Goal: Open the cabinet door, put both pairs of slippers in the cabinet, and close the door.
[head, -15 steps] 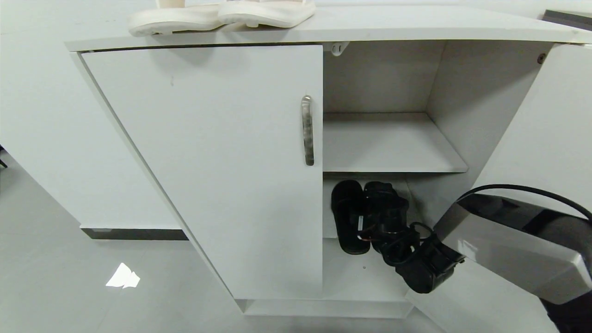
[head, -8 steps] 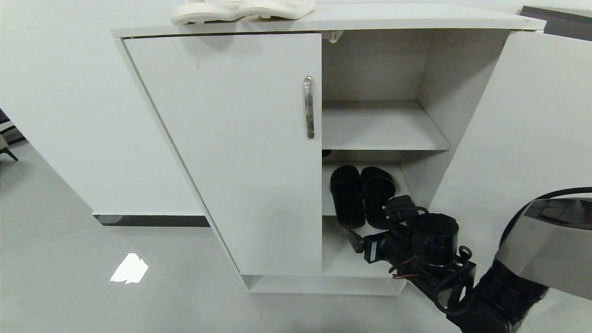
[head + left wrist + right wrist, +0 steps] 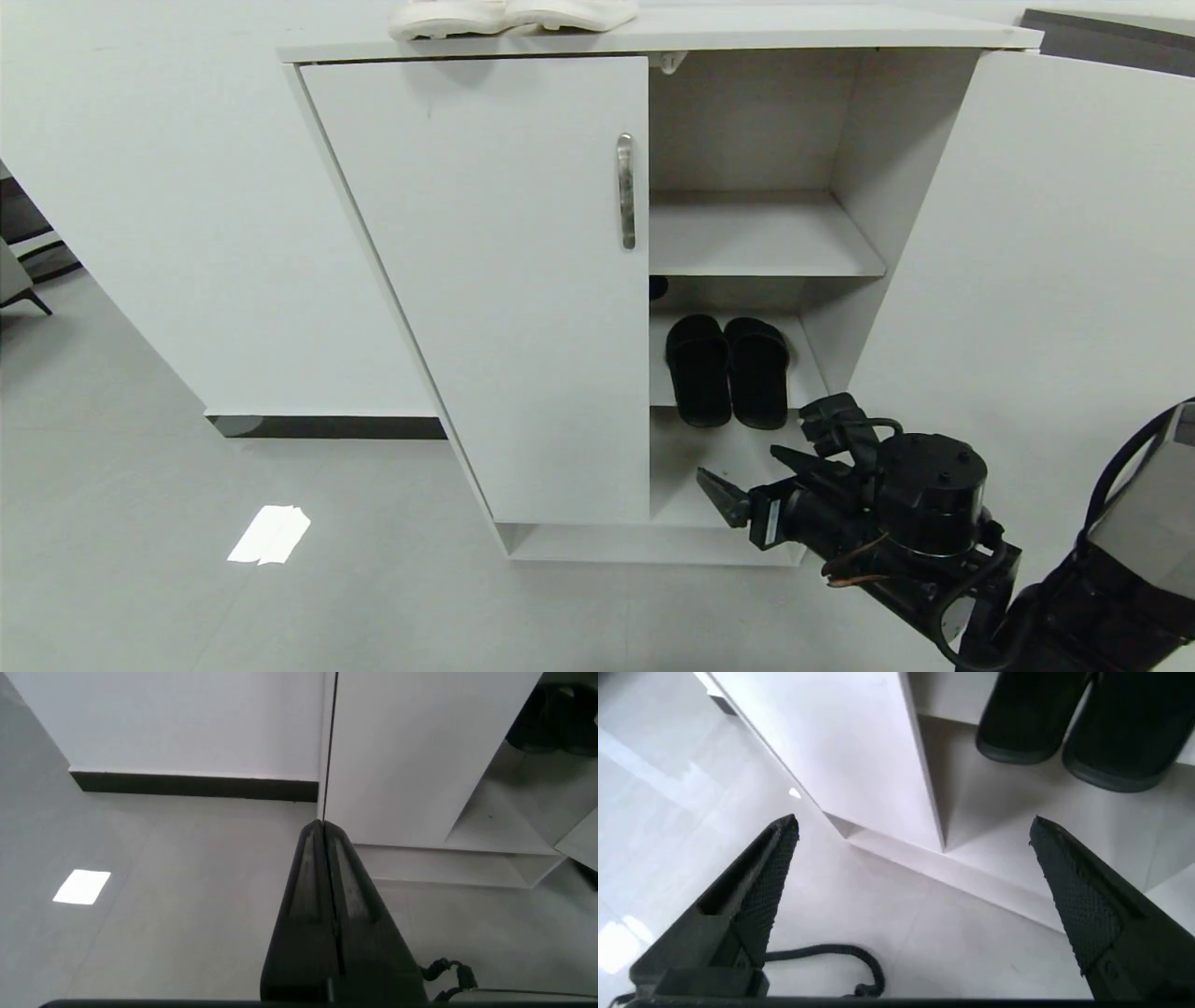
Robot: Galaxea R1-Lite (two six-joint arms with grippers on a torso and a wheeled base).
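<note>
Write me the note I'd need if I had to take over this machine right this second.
Left gripper: shut, empty, above the floor, facing the closed left door.
Right gripper: open, empty, low in front of the cabinet, on its open side.
Black slippers: side by side inside, on the middle shelf.
White slippers: on top of the cabinet.
Done: right door open, black pair stowed.
Left: put the white pair inside, then close the right door.
</note>
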